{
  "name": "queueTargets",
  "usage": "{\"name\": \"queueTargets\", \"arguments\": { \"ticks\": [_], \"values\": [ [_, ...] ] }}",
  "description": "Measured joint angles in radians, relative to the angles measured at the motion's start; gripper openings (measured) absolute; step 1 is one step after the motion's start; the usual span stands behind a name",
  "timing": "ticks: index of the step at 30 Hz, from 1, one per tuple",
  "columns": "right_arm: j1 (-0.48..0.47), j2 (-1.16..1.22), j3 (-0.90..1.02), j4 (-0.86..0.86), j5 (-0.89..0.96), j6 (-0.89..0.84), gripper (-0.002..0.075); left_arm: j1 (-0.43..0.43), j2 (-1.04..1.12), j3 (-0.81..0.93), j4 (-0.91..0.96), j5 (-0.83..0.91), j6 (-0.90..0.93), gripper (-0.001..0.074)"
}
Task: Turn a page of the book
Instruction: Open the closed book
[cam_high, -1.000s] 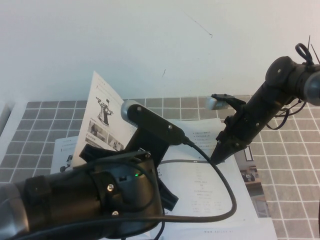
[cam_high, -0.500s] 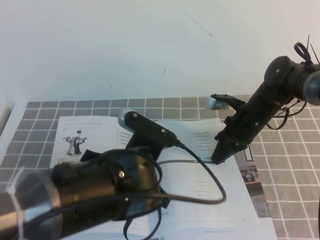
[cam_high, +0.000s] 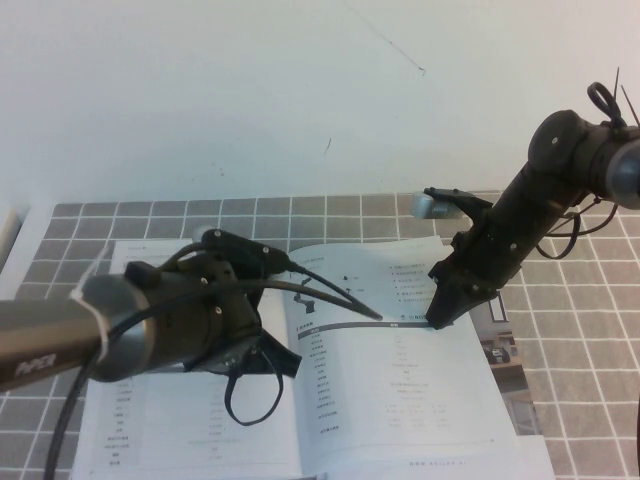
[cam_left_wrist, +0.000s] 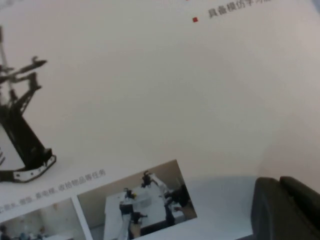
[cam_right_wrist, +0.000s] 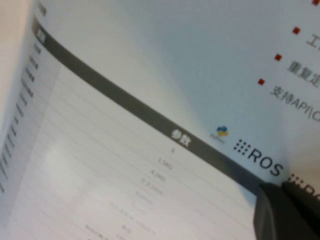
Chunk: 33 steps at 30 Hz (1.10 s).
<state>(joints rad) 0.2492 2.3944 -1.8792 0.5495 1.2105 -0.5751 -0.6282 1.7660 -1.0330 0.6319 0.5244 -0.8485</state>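
Observation:
The book (cam_high: 400, 400) lies open on the tiled mat. The page (cam_high: 170, 420) rests flat on the book's left half, its tripod-like device (cam_left_wrist: 20, 130) facing up. My left gripper (cam_high: 283, 365) hovers low over that page near the spine; its fingers (cam_left_wrist: 272, 210) are shut with nothing between them. My right gripper (cam_high: 438, 322) is shut, and its tips (cam_right_wrist: 282, 210) press on the right-hand page by the dark grey heading bar (cam_right_wrist: 125, 105). The left arm hides much of the left page in the high view.
A brochure with room photos (cam_high: 500, 350) sticks out from under the book's right edge. The grey tiled mat (cam_high: 590, 300) covers the table, with a white wall behind. A black cable loop (cam_high: 250, 400) hangs from the left arm over the page.
The page fell from standing upright to lying flat on the left side. My left arm swung left and down over it. The right gripper stayed in place on the right-hand page.

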Motion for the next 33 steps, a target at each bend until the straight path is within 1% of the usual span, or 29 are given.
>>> {"name": "queueTargets", "arguments": {
  "ticks": [7,16,20,22,26,33],
  "values": [
    [0.0,0.0,-0.001,-0.003,0.0,0.022,-0.0001,0.007,0.111,-0.002,0.004,-0.024,0.017,-0.0004],
    [0.0,-0.005,-0.001,-0.007,0.0,0.024,-0.0001,0.007,0.115,-0.004,0.007,-0.018,0.017,-0.0004],
    [0.0,-0.028,-0.002,-0.062,0.0,0.022,-0.0001,0.007,0.095,-0.004,0.007,-0.018,0.017,-0.0004],
    [-0.002,-0.053,-0.016,-0.099,0.0,0.02,-0.0001,0.009,0.061,0.0,-0.004,-0.018,0.017,-0.0004],
    [-0.004,-0.153,-0.065,-0.119,0.0,0.014,-0.0001,0.009,-0.063,0.0,-0.008,-0.022,0.034,-0.0004],
    [-0.004,-0.391,-0.149,-0.144,0.01,0.01,-0.0001,0.009,-0.351,0.002,-0.033,0.064,0.135,-0.0004]
  ]
}}
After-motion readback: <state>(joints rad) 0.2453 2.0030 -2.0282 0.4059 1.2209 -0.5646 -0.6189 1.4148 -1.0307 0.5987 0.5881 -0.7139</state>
